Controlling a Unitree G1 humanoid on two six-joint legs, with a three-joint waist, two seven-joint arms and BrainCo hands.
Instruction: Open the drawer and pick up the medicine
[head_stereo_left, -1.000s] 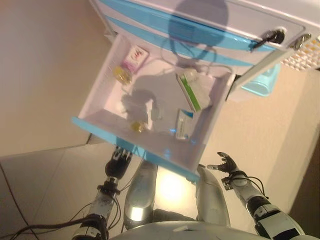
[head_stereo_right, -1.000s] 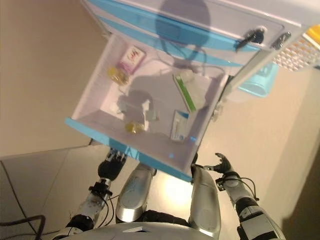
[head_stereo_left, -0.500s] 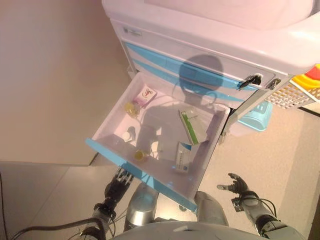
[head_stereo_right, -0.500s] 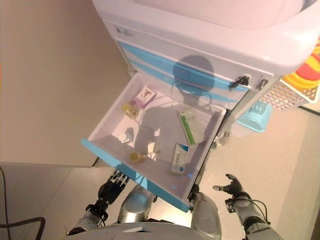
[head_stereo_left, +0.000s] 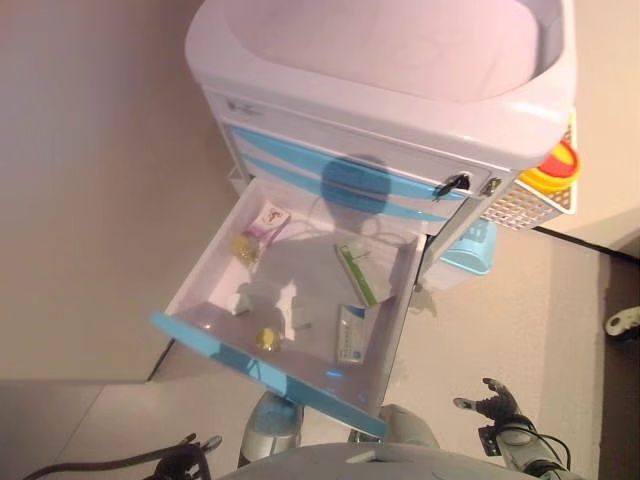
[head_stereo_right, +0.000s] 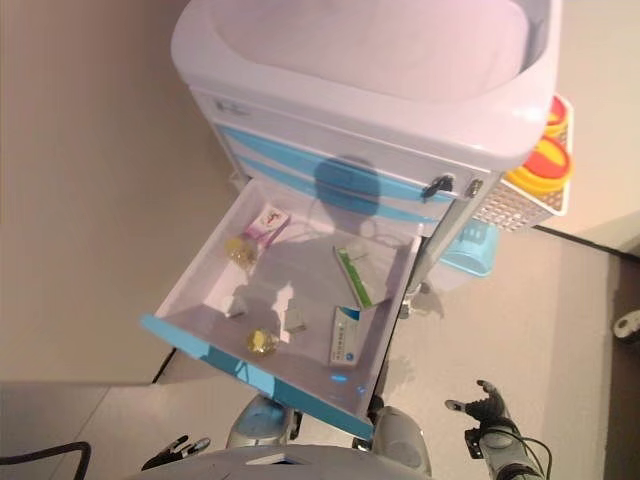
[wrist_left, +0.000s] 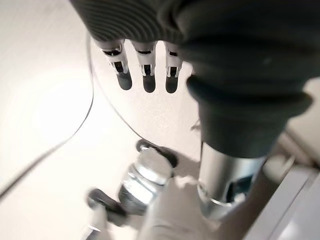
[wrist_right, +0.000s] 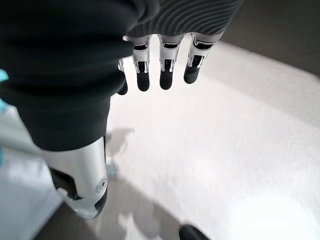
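Now the view has pulled back from the open drawer (head_stereo_left: 290, 310): medicine boxes (head_stereo_left: 352, 276) lie inside, untouched. The left hand (wrist_left: 145, 70) has dropped and the right hand (head_stereo_left: 492, 400) has risen, both with fingers relaxed and empty, so the pick-up remains ahead.

One white trolley cabinet (head_stereo_right: 360, 70) with blue stripes has one drawer (head_stereo_right: 200, 290) pulled open. Inside lie three flat medicine boxes: one pink-and-white (head_stereo_right: 267, 222), one green-edged (head_stereo_right: 353, 277), one blue-and-white (head_stereo_right: 345, 338). Two small yellow round items (head_stereo_right: 262, 342) sit there too, the other one (head_stereo_right: 240, 249) by the pink box.
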